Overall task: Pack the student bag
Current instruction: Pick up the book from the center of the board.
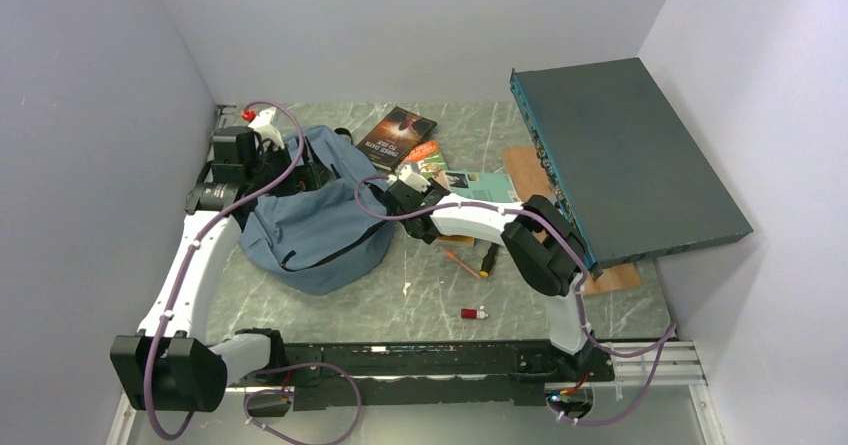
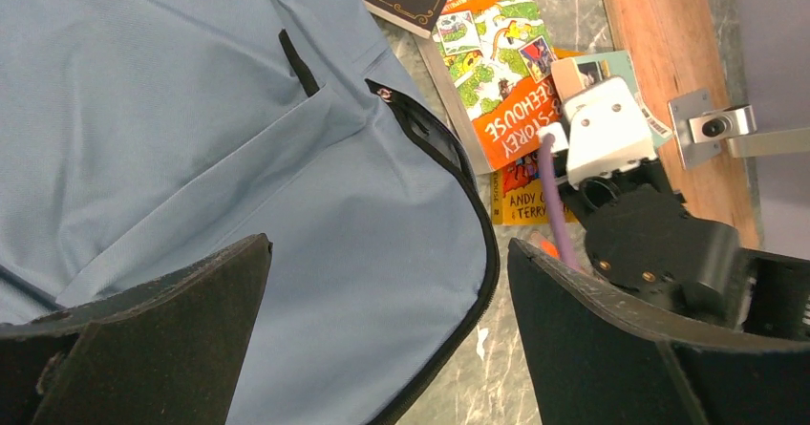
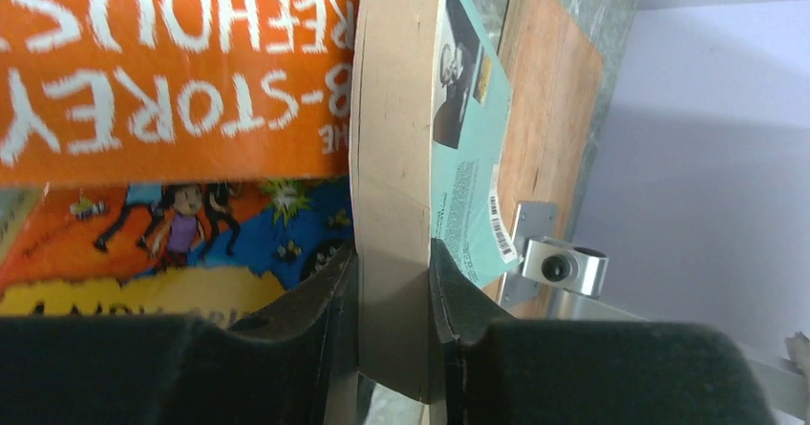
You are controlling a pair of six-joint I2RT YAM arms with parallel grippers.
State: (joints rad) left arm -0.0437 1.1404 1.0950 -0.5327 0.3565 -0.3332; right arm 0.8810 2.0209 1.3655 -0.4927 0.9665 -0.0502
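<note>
A thin mint-green paperback (image 3: 470,110) is gripped by its page edge in the right end effector (image 3: 392,277); the left end effector (image 2: 387,253) is spread wide over the soft dusty-blue fabric backpack (image 1: 310,225) slumped on the surface (image 1: 420,300); a lift toward the bag's opening is judged next.

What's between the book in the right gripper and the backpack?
The orange book lies flat between the teal book, clamped in the right gripper, and the backpack. The open left gripper hangs over the backpack's edge. Whether its zip is open is unclear.
</note>
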